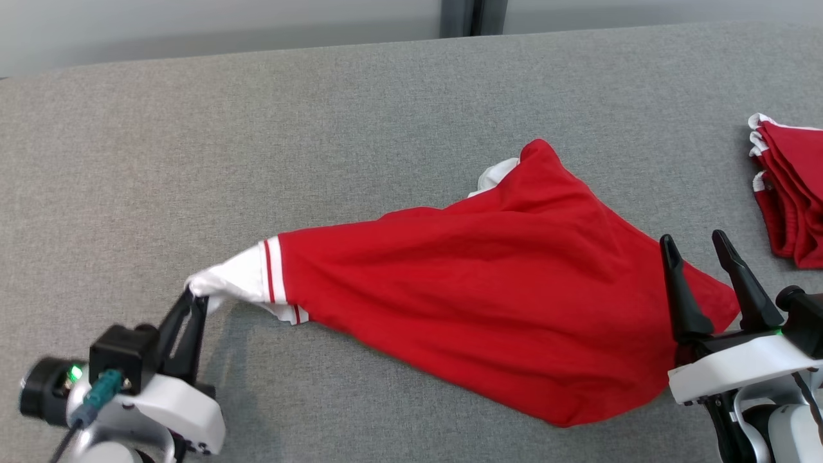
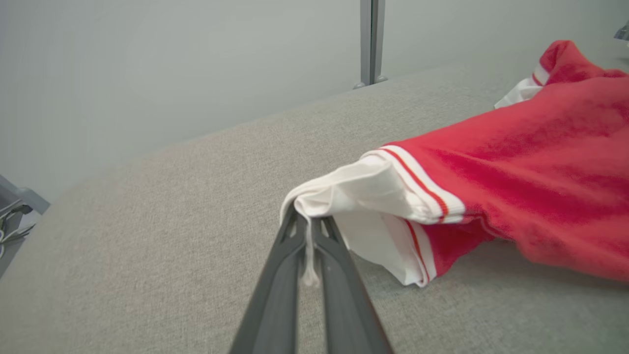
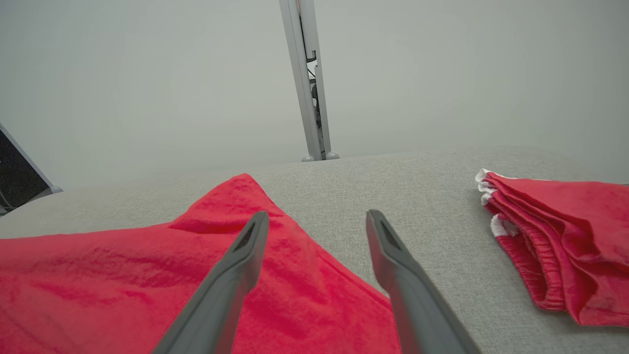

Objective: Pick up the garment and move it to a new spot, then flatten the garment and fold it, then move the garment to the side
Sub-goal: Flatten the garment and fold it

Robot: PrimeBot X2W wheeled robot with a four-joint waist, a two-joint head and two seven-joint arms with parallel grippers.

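1. The grey table (image 1: 257, 128) offers wide open room on the far side, up to its back edge where a pale wall (image 1: 193, 26) begins, and also on the left.
2. The red garment (image 1: 488, 283) lies spread over the middle and right of the table. It runs from a white cuff (image 1: 231, 280) with red striping at the left to a broad red corner at the right. Its near tip comes close to the bottom edge of the head view.
3. A stack of folded red pieces (image 1: 794, 193) with white edges lies at the far right, apart from the garment, with a strip of grey table between them.
4. The left gripper (image 1: 193, 297) has its 2 fingers pressed together, and they pinch the very tip of the white cuff. The cuff is drawn to a point toward them.
5. The right gripper (image 1: 694, 238) has its 2 fingers spread wide and grasps nothing. In the right wrist view, 1 finger stands over the red cloth and the other over the grey table just beside the garment's edge. They do not touch the cloth.
6. In the head view, the garment's right corner is partly covered by the right gripper. The stack is cut off by the right edge, and a white piece behind the garment's far peak shows only in part. In the left wrist view, the red cloth is blurred.
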